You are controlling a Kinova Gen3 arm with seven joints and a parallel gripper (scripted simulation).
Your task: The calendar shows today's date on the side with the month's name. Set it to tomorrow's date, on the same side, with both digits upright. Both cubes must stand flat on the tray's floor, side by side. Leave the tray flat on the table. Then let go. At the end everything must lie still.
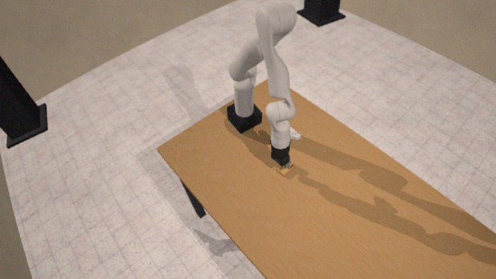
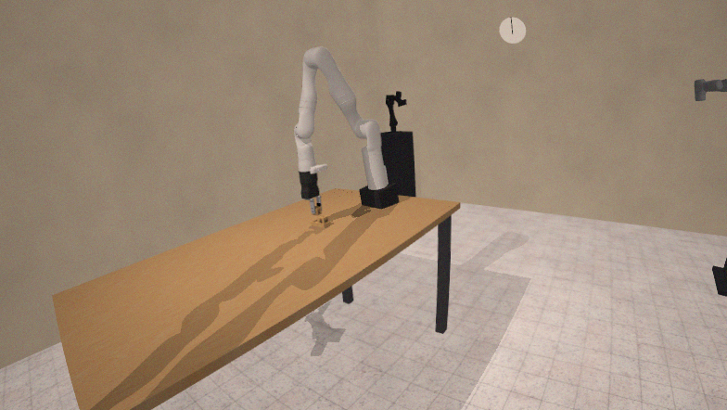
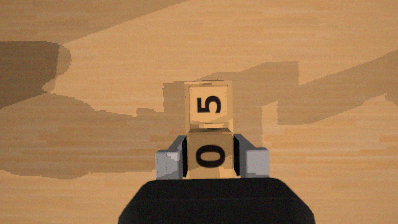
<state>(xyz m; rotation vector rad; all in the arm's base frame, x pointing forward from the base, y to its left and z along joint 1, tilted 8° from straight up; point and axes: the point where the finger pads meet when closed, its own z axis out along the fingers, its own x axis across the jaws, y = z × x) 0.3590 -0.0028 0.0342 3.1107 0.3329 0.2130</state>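
The gripper (image 1: 286, 165) (image 2: 315, 206) (image 3: 209, 148) stands partly open, its 2 fingers closed on the cube marked 0 (image 2: 318, 209) (image 3: 211, 167), above the tray (image 1: 285, 172) (image 2: 320, 225) (image 3: 186, 107). The cube marked 5 (image 3: 209, 105) sits in the tray, on the table (image 1: 320, 216) (image 2: 203, 275) (image 3: 325, 30).

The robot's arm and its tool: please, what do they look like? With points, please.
The arm (image 1: 276, 69) (image 2: 305, 109) is white or pale grey, with smooth, rounded, tube-like links and joints; I see no cable along it. It stands on a black, blocky base (image 1: 239, 125) (image 2: 377, 198). The tool (image 1: 287, 165) (image 2: 315, 206) (image 3: 209, 148) has a black body and two grey fingers with dark inner pads.
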